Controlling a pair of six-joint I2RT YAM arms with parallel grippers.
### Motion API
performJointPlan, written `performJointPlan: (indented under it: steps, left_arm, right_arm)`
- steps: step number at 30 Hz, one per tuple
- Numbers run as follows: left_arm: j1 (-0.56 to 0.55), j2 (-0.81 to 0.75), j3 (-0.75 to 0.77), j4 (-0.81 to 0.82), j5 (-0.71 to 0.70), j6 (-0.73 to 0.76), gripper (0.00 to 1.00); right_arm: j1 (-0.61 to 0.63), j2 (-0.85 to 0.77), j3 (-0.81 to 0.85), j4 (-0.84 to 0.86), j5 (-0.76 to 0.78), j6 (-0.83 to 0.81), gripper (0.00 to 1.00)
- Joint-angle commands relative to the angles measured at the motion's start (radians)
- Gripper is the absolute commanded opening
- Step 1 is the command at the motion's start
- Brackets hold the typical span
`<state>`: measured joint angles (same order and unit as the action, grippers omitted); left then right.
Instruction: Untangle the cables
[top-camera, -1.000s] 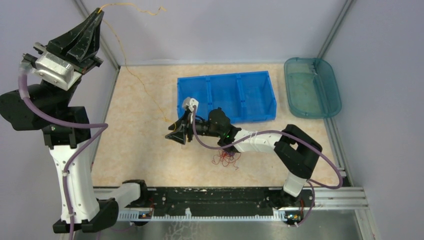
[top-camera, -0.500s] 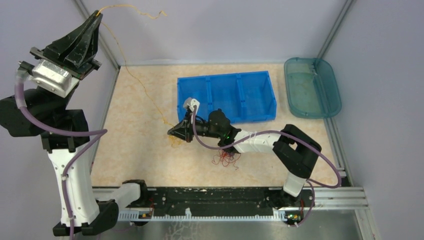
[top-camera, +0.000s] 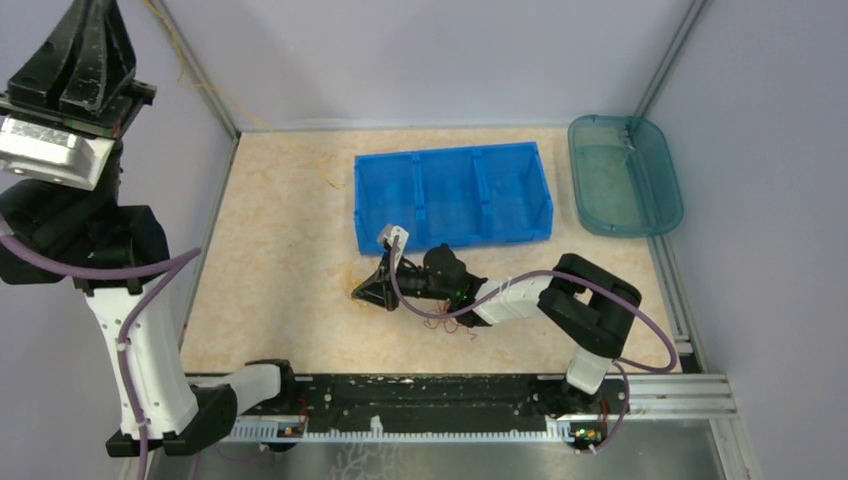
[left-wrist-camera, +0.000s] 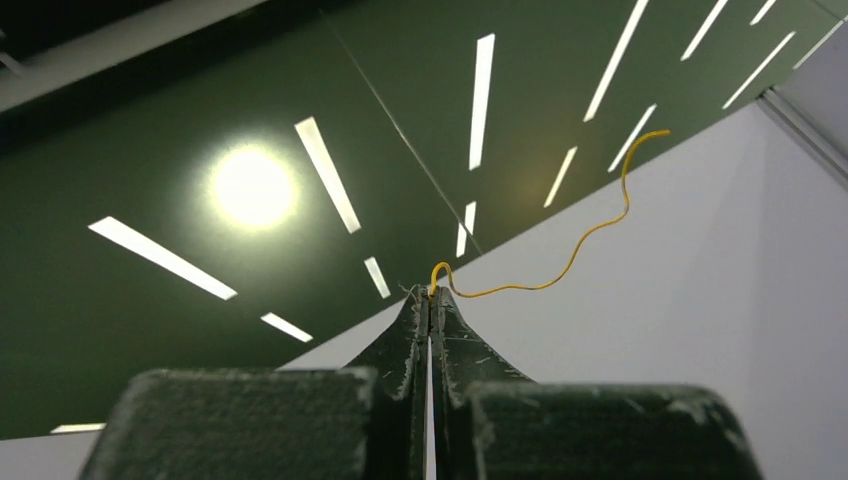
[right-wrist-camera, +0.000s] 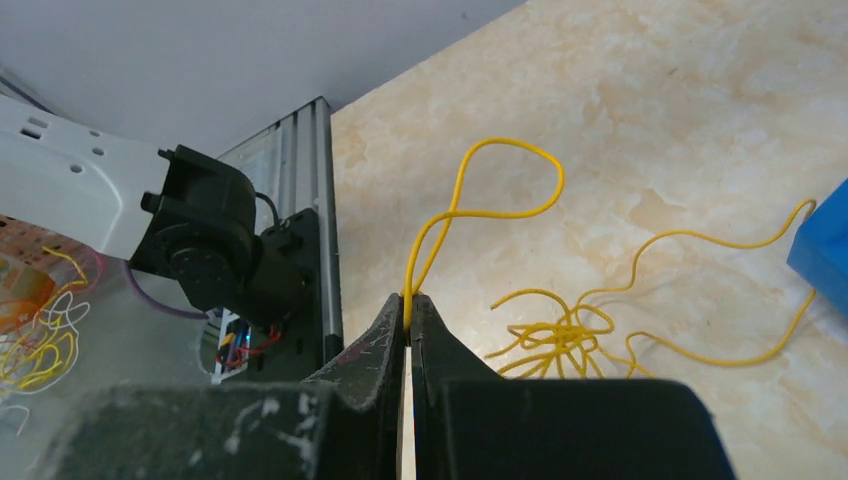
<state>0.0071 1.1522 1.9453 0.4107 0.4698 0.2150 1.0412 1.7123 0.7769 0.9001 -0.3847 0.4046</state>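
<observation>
Here's the beige stone-patterned table, walled in on three sides. The left arm towers at the left edge of the overhead view, reared up high, its wrist near the top of the picture. The right arm is the opposite story, folded low and reaching leftward across the table.

Behind it sits the blue bin, three compartments side by side. Off to the far right is a teal tray, well apart from the action.

Up top, the left gripper is pointing at the ceiling lights, its jaws clenched together on a yellow strand. The strand pokes out at the tips and snakes away up to the right.

Down low, the right gripper is also clamped tight, pinching a yellow loop that rises from the fingertips and curls over. Just beside it a yellow bunch lies on the table, one long tail running towards the bin's corner. Whether the two grippers share one wire is hard to say from these views.

The red cables lie in a small tangle on the table, partly under the right forearm.
</observation>
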Motion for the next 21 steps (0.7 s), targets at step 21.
performJointPlan:
  steps: [21]
  left_arm:
    - [0.002,-0.058,-0.232,-0.022,0.145,-0.242,0.00]
  right_arm:
    - [0.019,-0.107,-0.129,0.150,0.055,0.082,0.00]
